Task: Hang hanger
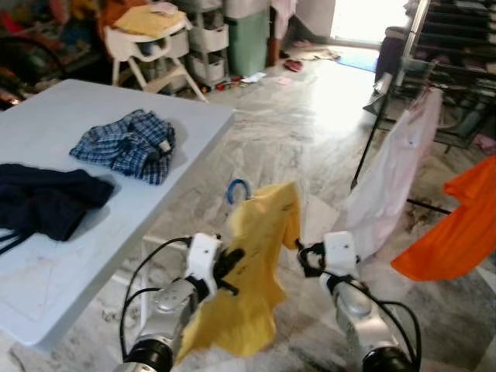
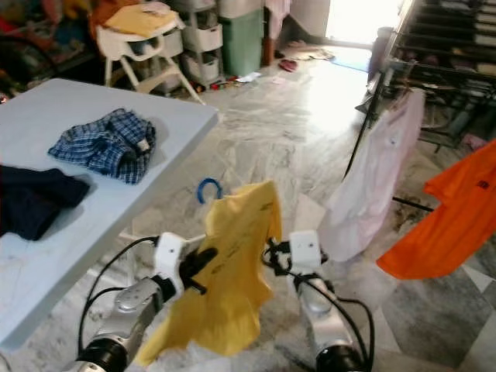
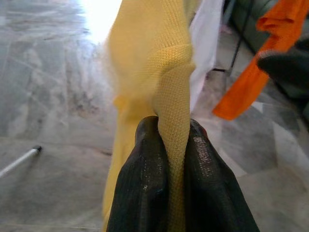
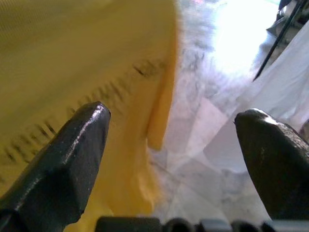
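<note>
L end effector (image 1: 230, 267) clamped on yellow knit shirt (image 1: 252, 271); blue plastic hanger hook (image 1: 237, 189) above it. R end effector (image 1: 304, 258) spread wide, empty, beside shirt.

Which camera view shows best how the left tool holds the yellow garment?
The left wrist view: the left tool pinches a fold of the yellow garment close up. Both eye views show the grip from above, smaller. The right wrist view shows the cloth beside the open right tool.
</note>
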{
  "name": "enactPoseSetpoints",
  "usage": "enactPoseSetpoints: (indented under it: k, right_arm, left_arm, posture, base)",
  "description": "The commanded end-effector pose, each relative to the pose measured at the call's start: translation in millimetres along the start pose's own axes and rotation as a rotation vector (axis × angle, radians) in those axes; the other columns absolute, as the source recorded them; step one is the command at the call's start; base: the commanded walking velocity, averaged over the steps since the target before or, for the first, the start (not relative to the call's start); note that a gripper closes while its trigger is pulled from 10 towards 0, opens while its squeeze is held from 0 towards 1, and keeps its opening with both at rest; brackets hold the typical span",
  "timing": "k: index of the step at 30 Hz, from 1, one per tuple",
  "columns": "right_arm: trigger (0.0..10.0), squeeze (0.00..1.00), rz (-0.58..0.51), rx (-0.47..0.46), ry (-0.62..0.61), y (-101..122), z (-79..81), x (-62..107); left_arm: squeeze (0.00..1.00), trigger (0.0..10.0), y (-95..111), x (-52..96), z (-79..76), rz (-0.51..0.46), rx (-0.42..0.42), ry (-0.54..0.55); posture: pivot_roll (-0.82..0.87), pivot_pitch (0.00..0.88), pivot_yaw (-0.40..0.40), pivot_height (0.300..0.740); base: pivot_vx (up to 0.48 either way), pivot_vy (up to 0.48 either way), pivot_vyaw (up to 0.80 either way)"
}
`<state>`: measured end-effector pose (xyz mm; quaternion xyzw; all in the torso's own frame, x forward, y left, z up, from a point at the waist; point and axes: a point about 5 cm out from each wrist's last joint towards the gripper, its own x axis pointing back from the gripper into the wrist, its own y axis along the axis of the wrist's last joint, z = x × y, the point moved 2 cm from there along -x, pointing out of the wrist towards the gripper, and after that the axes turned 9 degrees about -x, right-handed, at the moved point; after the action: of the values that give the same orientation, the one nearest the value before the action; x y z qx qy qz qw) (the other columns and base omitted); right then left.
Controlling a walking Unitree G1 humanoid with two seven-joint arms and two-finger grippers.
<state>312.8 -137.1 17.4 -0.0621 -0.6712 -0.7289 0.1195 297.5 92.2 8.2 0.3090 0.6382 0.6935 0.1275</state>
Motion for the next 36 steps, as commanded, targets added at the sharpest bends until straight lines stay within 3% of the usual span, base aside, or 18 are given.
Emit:
enactPoseSetpoints:
  k: [1, 8, 17, 36]
  right_arm:
    - [10.0, 0.0, -0.004, -0.007, 0.036, 0.6, 14.2, -1.4]
    - [10.0, 0.0, 0.005, -0.005, 0.042, 0.7, 15.8, -2.5]
    - [10.0, 0.0, 0.01, -0.004, 0.052, 1.4, 16.4, -3.5]
    - [10.0, 0.0, 0.016, -0.002, 0.053, -0.2, 13.1, -1.9]
  left_arm:
    - [0.0, 10.0, 4.5, 5.4, 11.7, -0.022, -0.032, 0.034]
    - [0.0, 10.0, 1.7, 6.7, 8.1, -0.025, -0.013, 0.033]
    - [0.0, 10.0, 2.8, 7.6, 8.6, -0.034, -0.006, 0.04]
    - [0.0, 10.0, 4.4, 6.1, 6.9, -0.036, -0.004, 0.034]
  posture:
    - [-0.18, 0.0, 0.049, 0.74]
    - [-0.17, 0.0, 0.036, 0.74]
    - [-0.17, 0.0, 0.029, 0.74]
    - [-0.18, 0.0, 0.022, 0.74]
  base:
    - [0.0, 0.0, 0.0]
    - [0.0, 0.0, 0.0]
    - [0.0, 0.0, -0.75]
    - [0.0, 0.0, 0.0]
